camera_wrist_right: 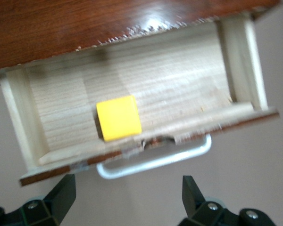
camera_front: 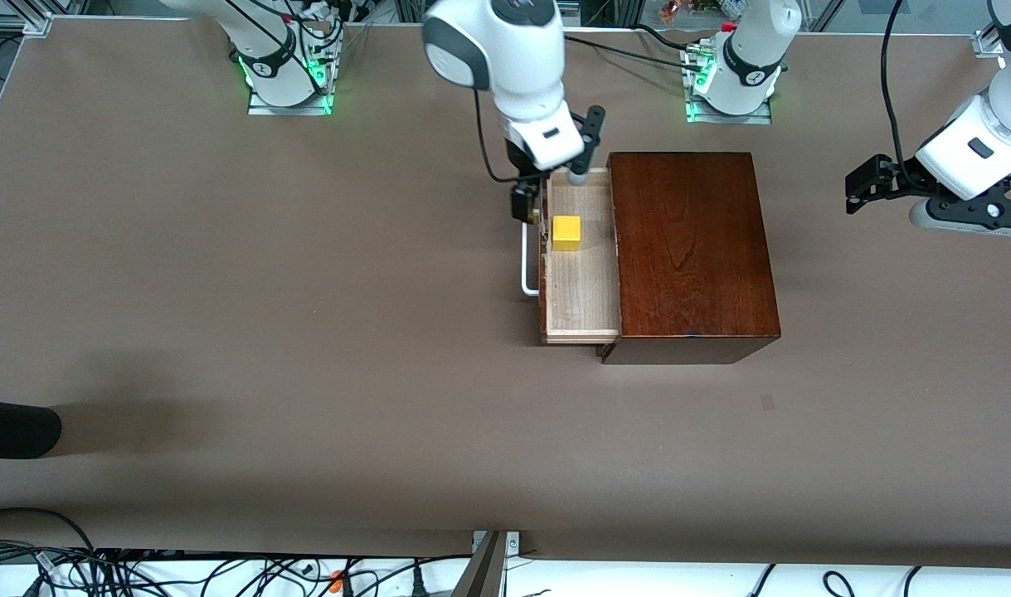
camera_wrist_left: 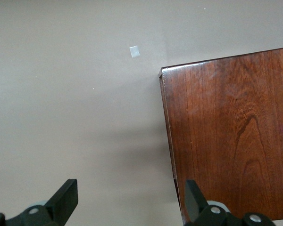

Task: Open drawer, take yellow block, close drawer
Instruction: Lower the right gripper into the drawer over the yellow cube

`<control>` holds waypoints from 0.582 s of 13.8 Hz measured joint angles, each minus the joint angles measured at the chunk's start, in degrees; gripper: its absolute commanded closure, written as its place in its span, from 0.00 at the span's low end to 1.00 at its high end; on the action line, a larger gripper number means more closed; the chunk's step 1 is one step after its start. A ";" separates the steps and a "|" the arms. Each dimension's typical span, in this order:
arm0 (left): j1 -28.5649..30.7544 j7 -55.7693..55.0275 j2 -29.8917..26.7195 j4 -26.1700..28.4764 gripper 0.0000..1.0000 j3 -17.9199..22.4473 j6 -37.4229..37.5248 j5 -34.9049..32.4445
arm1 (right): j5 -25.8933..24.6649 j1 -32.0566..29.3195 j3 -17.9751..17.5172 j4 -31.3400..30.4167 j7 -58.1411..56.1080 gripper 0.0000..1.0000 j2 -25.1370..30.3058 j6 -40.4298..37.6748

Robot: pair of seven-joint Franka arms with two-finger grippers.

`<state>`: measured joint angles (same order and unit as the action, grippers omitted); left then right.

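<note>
While the drawer stands pulled out of the wooden box toward the right arm's end of the table, its pale wood floor is exposed from above. The yellow block sits on that floor, inside the drawer, close to the drawer's front wall and apart from the box. In the right wrist view the block lies just inside the front wall, with the white handle outside that wall. The handle sticks out from the drawer front, away from the box.

The right gripper is over the end of the drawer that lies farther from the front camera than the block. Its fingers are spread wide apart; one finger is seen above the drawer's corner next to the box. Nothing is between them. In the right wrist view both fingertips show with a wide gap, above bare table next to the handle.

The left gripper waits in the air, well apart from the box, toward the left arm's end of the table. In the left wrist view its fingers are apart and hold nothing; a corner of the box top shows there, and a small pale mark lies on the table near that corner.
</note>
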<state>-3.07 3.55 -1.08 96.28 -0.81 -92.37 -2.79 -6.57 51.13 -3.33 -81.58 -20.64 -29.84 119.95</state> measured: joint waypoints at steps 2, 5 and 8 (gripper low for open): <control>-0.05 -0.04 0.00 0.00 0.00 0.04 -0.35 0.00 | 0.00 0.00 0.33 3.59 -3.40 0.00 -3.51 0.06; -0.05 -0.12 0.20 0.00 0.00 0.09 -0.41 0.00 | 0.00 0.56 0.37 7.33 -5.45 0.00 -7.31 0.59; -0.05 -0.13 0.71 0.00 0.00 0.17 -0.49 0.00 | 0.00 1.76 0.36 10.71 -5.45 0.00 -11.73 3.02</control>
<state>-3.12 3.42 -0.37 96.28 -0.63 -92.86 -2.79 -6.57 52.89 -2.97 -70.87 -26.09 -41.57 122.98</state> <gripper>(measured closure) 0.000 0.000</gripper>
